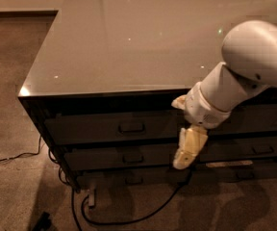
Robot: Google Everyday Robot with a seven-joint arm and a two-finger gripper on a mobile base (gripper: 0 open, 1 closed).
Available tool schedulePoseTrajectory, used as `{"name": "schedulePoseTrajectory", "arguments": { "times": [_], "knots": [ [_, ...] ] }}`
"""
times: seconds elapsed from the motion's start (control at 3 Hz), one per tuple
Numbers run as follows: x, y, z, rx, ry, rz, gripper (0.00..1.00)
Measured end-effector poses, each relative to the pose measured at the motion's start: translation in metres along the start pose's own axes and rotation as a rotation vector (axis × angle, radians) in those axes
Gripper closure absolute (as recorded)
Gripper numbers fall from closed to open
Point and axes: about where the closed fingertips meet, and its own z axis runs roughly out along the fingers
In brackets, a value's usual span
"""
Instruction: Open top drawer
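Note:
The top drawer [95, 128] is the uppermost dark front in the cabinet's left column, closed flush, with a small bar handle [132, 128] at its centre. My gripper [186, 150] hangs from the white arm [244, 76], its cream fingers [189, 148] pointing down. It sits in front of the drawer fronts, to the right of the top drawer's handle and a little lower, apart from it. It holds nothing that I can see.
The cabinet has a wide glossy top [143, 37] and two lower drawers [129, 158] with like handles. A second column of drawers [268, 124] lies to the right. Black cables [124, 215] trail on the carpet [8, 105] at the cabinet's foot.

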Motion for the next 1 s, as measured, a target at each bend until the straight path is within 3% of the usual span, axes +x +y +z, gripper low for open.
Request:
{"name": "schedulePoseTrajectory", "arguments": {
  "times": [0.33, 0.67, 1.0],
  "knots": [
    [-0.013, -0.014, 0.031, -0.012, -0.134, 0.001, 0.0],
    [-0.019, -0.024, 0.056, -0.007, -0.199, -0.005, 0.0],
    [-0.023, -0.039, 0.073, 0.021, -0.194, -0.018, 0.0]
  ]
}}
